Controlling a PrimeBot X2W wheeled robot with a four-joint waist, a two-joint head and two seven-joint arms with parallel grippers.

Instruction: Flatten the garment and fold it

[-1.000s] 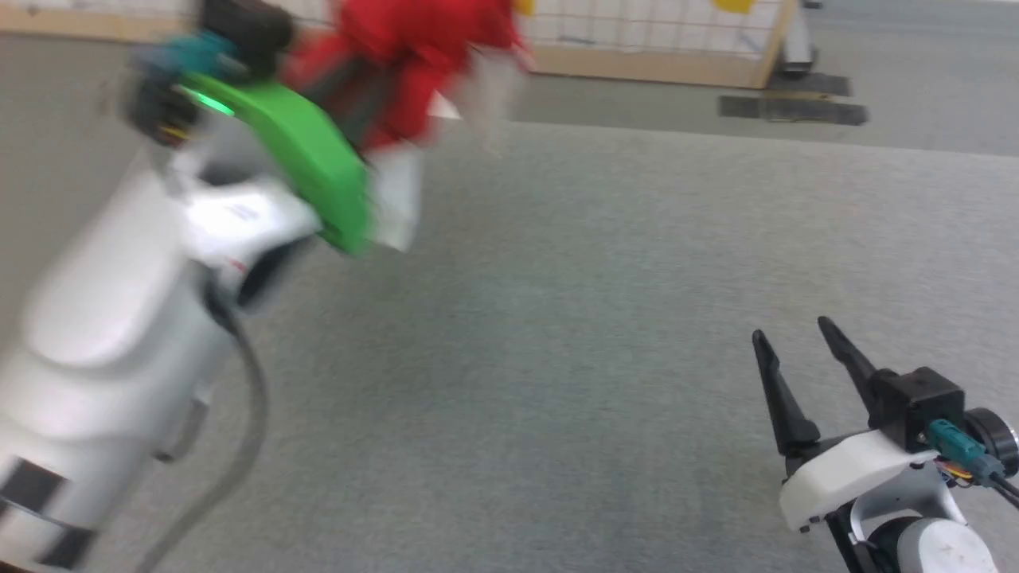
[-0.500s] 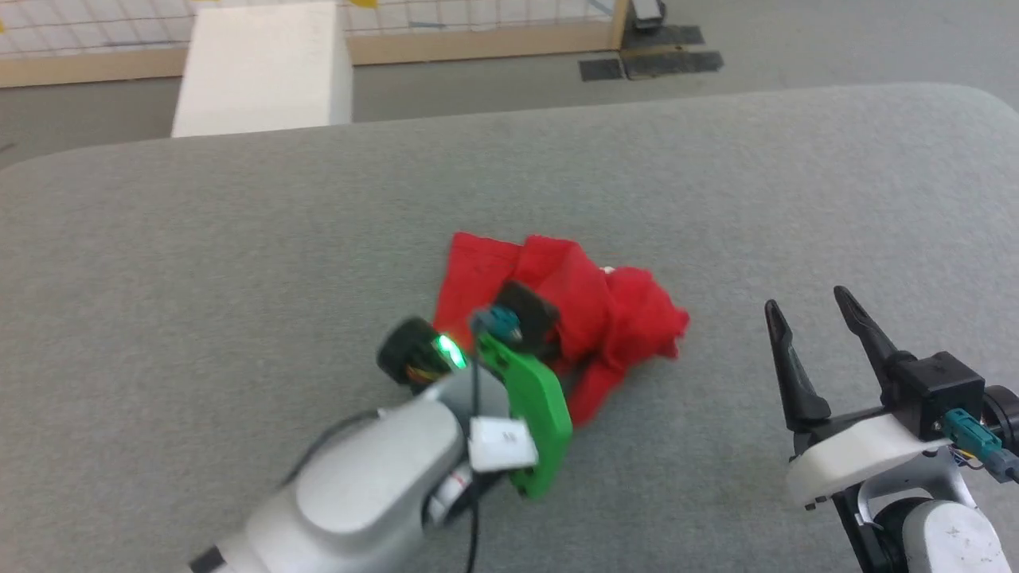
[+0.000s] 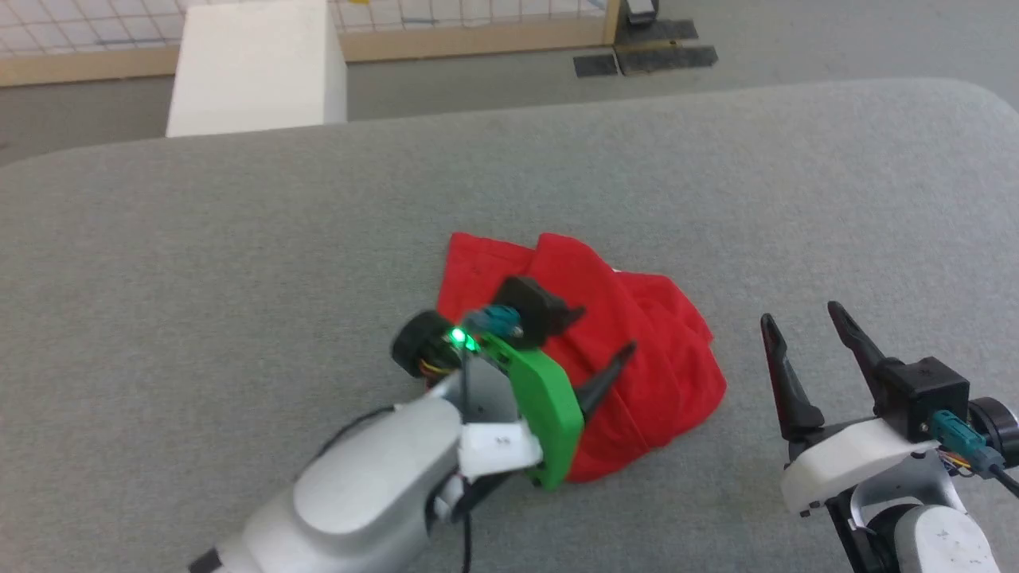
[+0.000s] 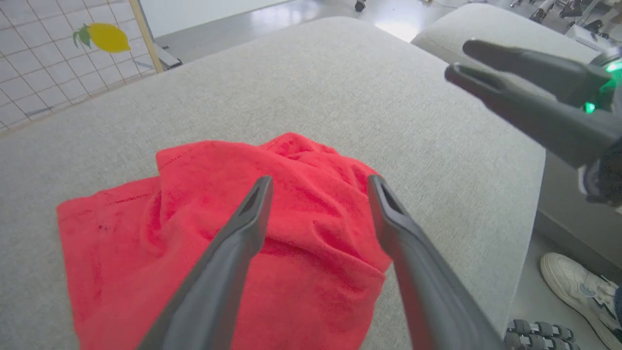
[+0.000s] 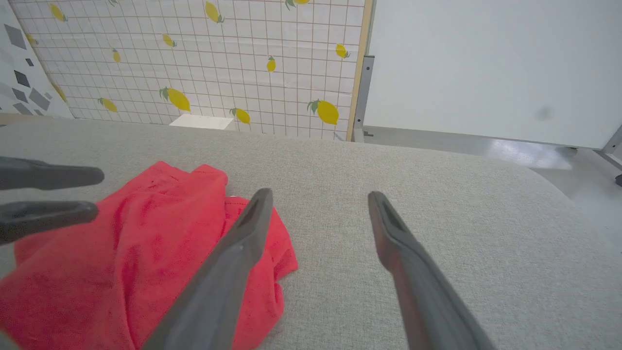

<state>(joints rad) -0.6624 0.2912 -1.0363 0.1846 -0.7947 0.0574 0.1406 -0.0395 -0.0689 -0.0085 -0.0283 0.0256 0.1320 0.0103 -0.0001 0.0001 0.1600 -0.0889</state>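
- We see the left gripper (image 4: 319,179) with fingers spread wide — poised over the garment (image 4: 146,233).
- The garment lies crumpled on the grey padded table (image 4: 340,82).
- We note the right gripper (image 4: 459,59) at upper right, a white shoe (image 4: 573,279) at lower right.

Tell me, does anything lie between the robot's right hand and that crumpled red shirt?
Nothing does. In the head view, the stretch between the right hand and the crumpled red shirt is bare grey fabric surface.
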